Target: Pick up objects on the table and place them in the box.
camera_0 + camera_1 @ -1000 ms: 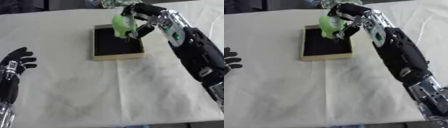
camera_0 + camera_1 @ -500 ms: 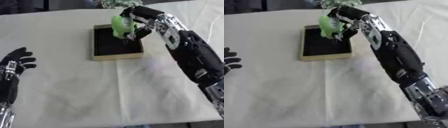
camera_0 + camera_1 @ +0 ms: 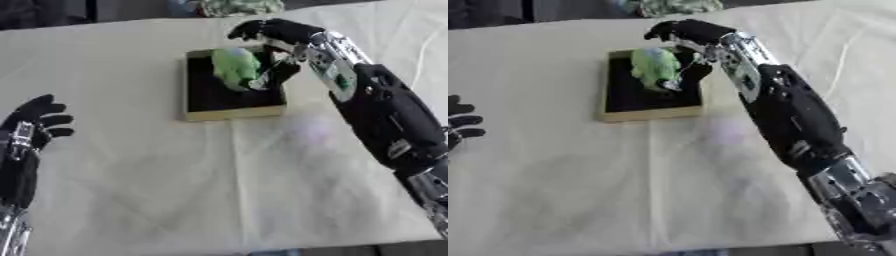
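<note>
The left eye view shows the whole open left hand [image 3: 35,122]; the other crops it. The right hand [image 3: 278,45] arches over the box [image 3: 229,102], fingers spread around the green object [image 3: 234,67] inside.

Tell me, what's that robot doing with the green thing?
The robot's right hand is over the box, with its thumb and fingers spread around a soft green object that sits in or just above the box's dark inside. The left hand waits open at the table's left edge, holding nothing.
</note>
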